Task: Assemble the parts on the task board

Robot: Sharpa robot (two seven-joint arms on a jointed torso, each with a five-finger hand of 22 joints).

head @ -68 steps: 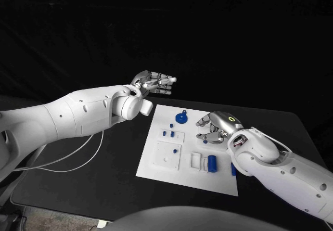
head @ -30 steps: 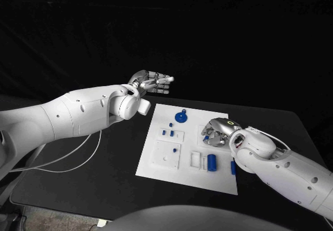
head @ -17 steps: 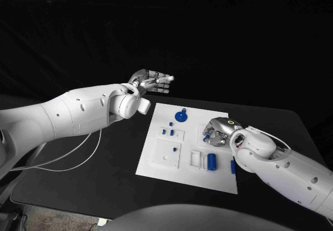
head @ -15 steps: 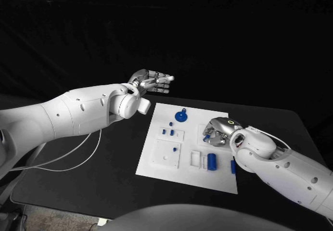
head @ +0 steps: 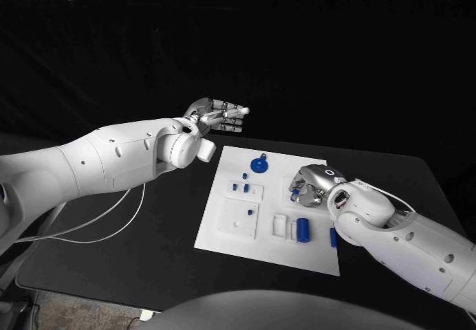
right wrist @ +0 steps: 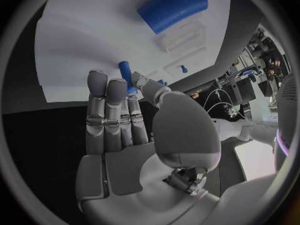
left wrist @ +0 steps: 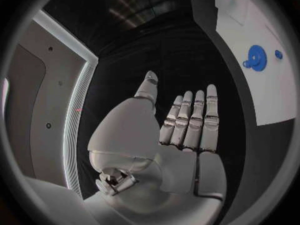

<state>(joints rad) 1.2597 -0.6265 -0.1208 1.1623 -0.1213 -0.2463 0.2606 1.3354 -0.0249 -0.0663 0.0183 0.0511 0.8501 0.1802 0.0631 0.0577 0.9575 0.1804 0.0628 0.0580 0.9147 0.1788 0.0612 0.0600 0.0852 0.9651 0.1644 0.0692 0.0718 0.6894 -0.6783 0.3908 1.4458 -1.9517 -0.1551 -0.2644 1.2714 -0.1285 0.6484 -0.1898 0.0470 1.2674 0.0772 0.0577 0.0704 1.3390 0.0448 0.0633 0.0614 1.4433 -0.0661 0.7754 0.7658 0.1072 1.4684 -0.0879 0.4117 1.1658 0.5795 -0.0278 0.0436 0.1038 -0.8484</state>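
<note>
A small blue plastic peg (right wrist: 125, 73) is being pinched between the thumb and fingertips of the silver many-fingered right hand (head: 316, 184), over the right side of the flat white task board (head: 230, 237) near its far edge. The silver left hand (head: 218, 115) is being held empty, fingers straight and together, above the black table (head: 119, 261) beyond the board's far left corner. The peg is judged light, rigid and smooth, so it is best gripped across its shaft.
</note>
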